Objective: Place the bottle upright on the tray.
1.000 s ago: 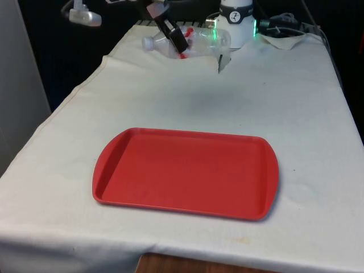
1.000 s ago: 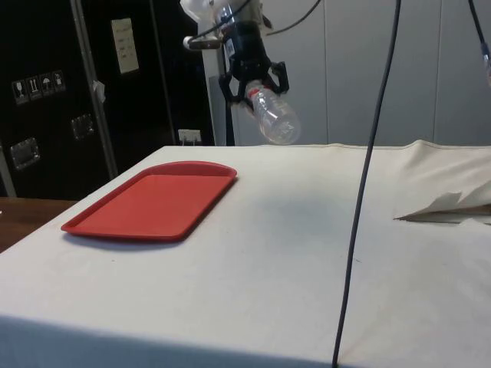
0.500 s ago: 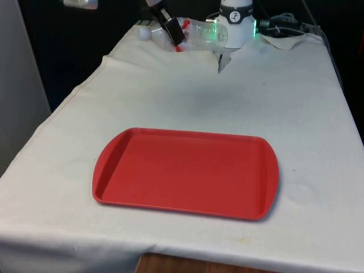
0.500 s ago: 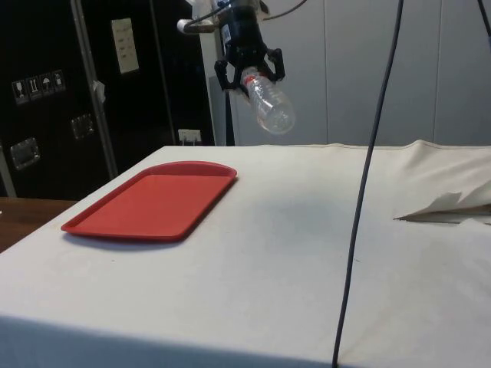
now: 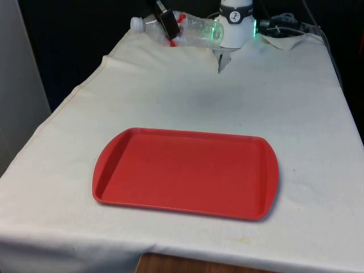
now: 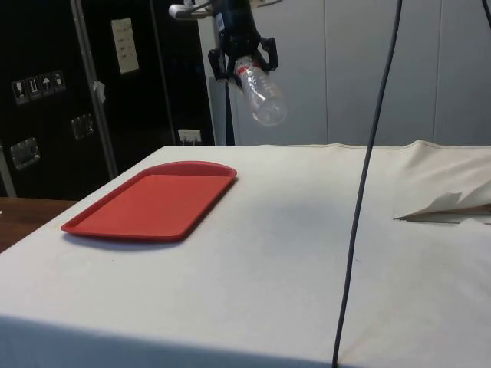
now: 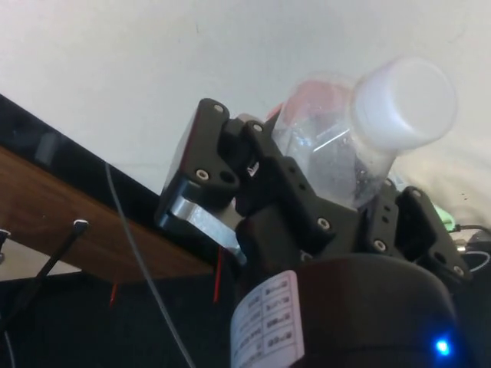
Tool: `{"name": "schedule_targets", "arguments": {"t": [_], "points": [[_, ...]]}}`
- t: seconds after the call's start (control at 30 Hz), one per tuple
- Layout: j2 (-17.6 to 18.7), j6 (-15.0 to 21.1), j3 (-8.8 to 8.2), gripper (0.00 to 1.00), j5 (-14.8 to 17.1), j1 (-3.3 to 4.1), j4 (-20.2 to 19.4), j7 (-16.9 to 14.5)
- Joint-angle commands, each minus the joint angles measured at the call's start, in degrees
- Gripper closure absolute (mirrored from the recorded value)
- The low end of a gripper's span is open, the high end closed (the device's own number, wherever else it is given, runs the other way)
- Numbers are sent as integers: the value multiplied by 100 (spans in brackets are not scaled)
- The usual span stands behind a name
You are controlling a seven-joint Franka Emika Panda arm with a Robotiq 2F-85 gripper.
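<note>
In the front view the white cap of the bottle (image 5: 185, 29) sticks out toward the front view's left. Next comes the black gripper (image 5: 168, 25), pinching the bottle near its neck, just beside a red band. Then the clear body runs on toward the front view's right, lying almost flat in the air. The bottle is high up over the far end of the table (image 5: 187, 91) — not touching the white cloth. The red tray (image 5: 186, 172) sits near the front edge, well apart from the bottle, with nothing on it.

In the side view the tray (image 6: 153, 202) lies on the left. Up and to the right of it the gripper (image 6: 242, 63) hangs with the bottle (image 6: 258, 96) tipped down, its round bottom lowest. A dark cable (image 6: 368, 176) hangs further right.

The wrist view shows the grip from close up — the two black fingers (image 7: 201, 172) squeeze the bottle (image 7: 337, 165) from both sides, and its white cap points at the camera.
</note>
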Motion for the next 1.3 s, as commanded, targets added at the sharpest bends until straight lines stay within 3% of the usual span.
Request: {"name": "schedule_targets", "arguments": {"t": [0.0, 0.03, 0.07, 0.6, 1.27], "points": [[-29, 52, -11, 100, -46, 29, 6, 69], [0, 0, 6, 100, -17, 0, 17, 23], [-29, 57, -6, 100, -57, 29, 23, 92], [0, 86, 103, 100, -361, 0, 332, 493], [252, 115, 252, 100, -819, 17, 968, 1266]]}}
